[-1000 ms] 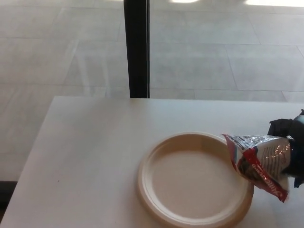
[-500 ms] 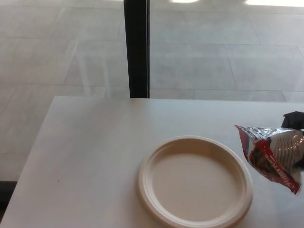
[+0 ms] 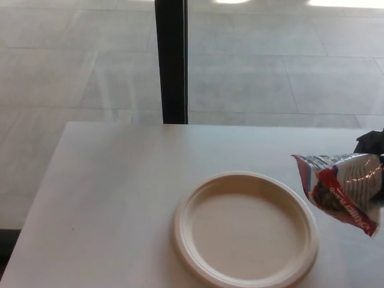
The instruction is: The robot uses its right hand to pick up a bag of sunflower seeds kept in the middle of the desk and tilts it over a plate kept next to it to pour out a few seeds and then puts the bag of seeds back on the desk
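A silver and red seed bag (image 3: 341, 187) hangs tilted at the right edge of the head view, its opening pointing left toward the plate. My right hand (image 3: 373, 157) is shut on the bag's far end, mostly cut off by the picture's edge. The cream round plate (image 3: 246, 229) lies on the white desk (image 3: 114, 198), just left of the bag and apart from it. I see no seeds in the plate. My left hand does not show.
A black vertical post (image 3: 171, 60) stands behind the desk's far edge, with grey tiled floor beyond. The desk's left edge runs diagonally at the lower left.
The bag, which overlapped the plate's right rim a second ago, has moved right with my right hand and now hangs beside the plate. The plate has stayed put.
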